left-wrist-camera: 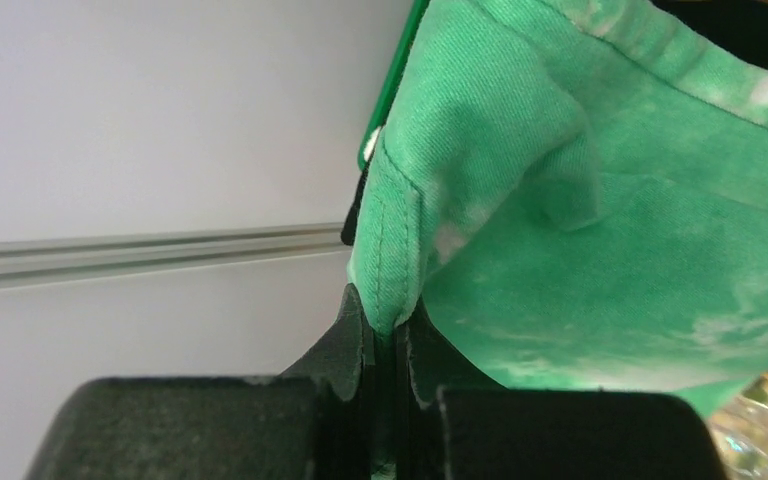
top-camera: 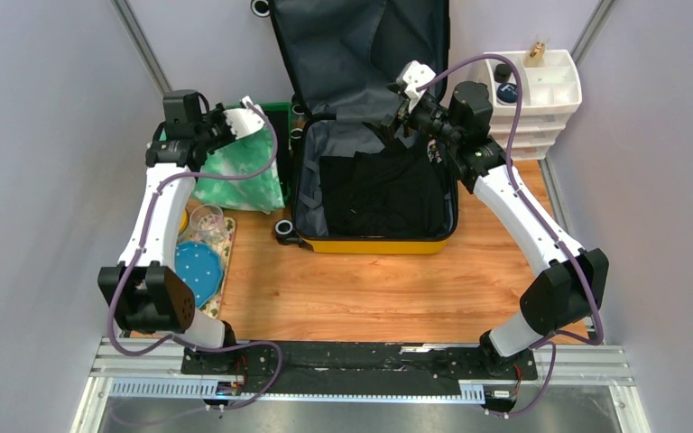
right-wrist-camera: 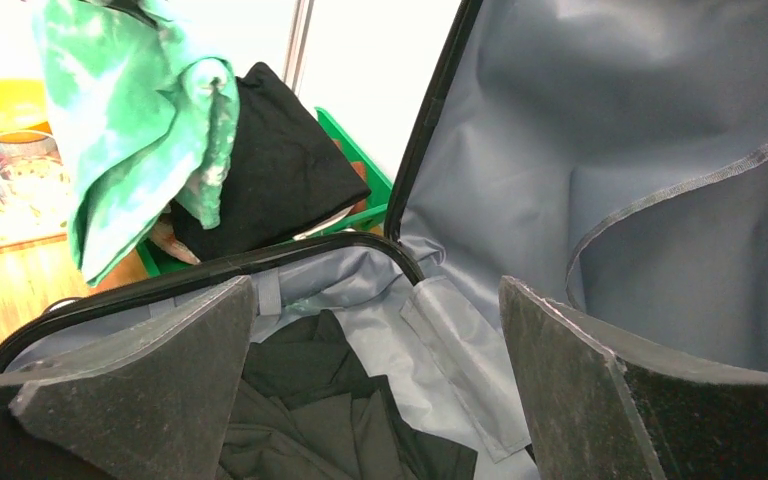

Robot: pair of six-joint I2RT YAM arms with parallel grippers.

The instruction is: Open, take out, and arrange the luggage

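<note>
Some of the suitcase (top-camera: 374, 245) lid is cut off at the far edge; yellow shows only along its near rim. It lies open at the tabletop's (top-camera: 370, 293) far centre, grey-lined, holding black clothes (top-camera: 383, 194). Left jaws pinch a green cloth (top-camera: 235, 171); right jaws gape wide.

Robot lab test cell, grey partition walls (top-camera: 36, 108), aluminium rail (top-camera: 586, 365), wooden tabletop (top-camera: 370, 289)

Luggage (top-camera: 379, 245) mid-table, lid up against the back wall, clothes (top-camera: 383, 194) heaped in its lower half. Tray (right-wrist-camera: 345, 138) just left of it, folded garment (right-wrist-camera: 270, 170) inside. Loose garment (top-camera: 239, 171) hangs from my left gripper (left-wrist-camera: 388, 335) over that tray. My right gripper (right-wrist-camera: 372, 300) sits above the luggage's rear. Drawer unit (top-camera: 541, 99) back right; plate (top-camera: 197, 271) and glass (top-camera: 206, 219) front left
</note>
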